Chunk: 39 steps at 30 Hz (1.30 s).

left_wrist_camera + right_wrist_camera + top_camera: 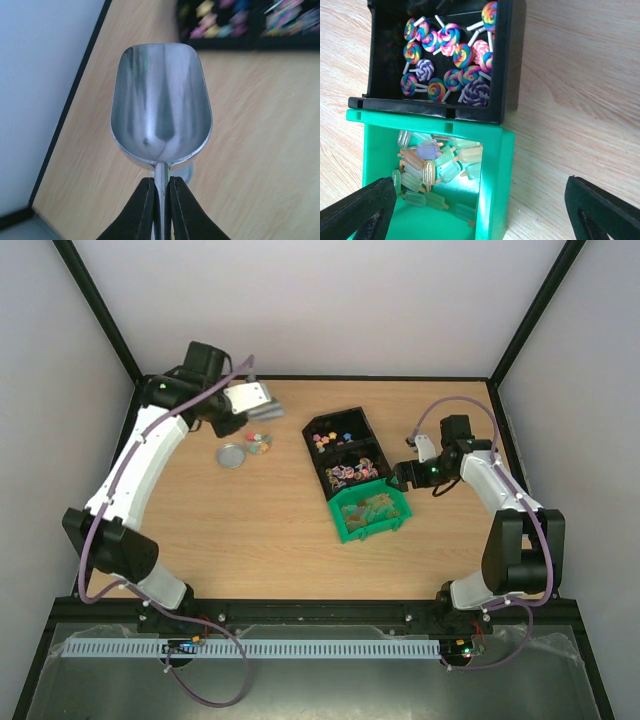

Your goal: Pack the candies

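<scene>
Top external view shows a few candies [260, 443] in the little round pot [272, 446] and many more waiting in the black bin [306, 433], so most packing is left, while the left gripper [161, 182] squeezes the empty scoop [160, 100] and the right gripper [480, 185] hangs wide open.

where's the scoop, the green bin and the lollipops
scoop [160, 115]: left wrist view, middle of its bowl
green bin [495, 180]: right wrist view, its right wall
lollipops [462, 55]: right wrist view, one head mid-pile
</scene>
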Each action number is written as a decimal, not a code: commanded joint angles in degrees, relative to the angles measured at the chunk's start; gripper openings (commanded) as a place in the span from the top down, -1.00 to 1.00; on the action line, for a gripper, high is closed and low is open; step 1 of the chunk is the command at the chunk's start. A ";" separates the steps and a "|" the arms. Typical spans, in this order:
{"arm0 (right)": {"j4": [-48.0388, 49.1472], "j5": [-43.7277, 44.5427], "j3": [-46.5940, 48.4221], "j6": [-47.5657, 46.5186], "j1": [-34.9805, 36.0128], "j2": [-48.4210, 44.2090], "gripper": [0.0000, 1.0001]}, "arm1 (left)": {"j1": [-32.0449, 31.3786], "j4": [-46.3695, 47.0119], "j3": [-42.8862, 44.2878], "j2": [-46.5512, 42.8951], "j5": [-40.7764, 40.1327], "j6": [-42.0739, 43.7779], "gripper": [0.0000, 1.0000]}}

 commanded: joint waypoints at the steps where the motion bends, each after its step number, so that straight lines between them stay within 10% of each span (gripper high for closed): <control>1: -9.42 3.70 3.42 -1.16 -0.27 -0.87 -0.85 | -10.73 -11.88 2.57 -4.07 5.91 -5.83 0.96; 16: -10.48 0.04 1.70 8.11 -0.29 2.19 -0.47 | -43.01 -18.74 2.64 4.00 -9.08 -25.32 0.96; 39: -6.65 -11.76 -3.39 6.57 5.66 4.17 0.18 | -44.76 -18.82 0.55 15.57 -20.21 -25.76 0.96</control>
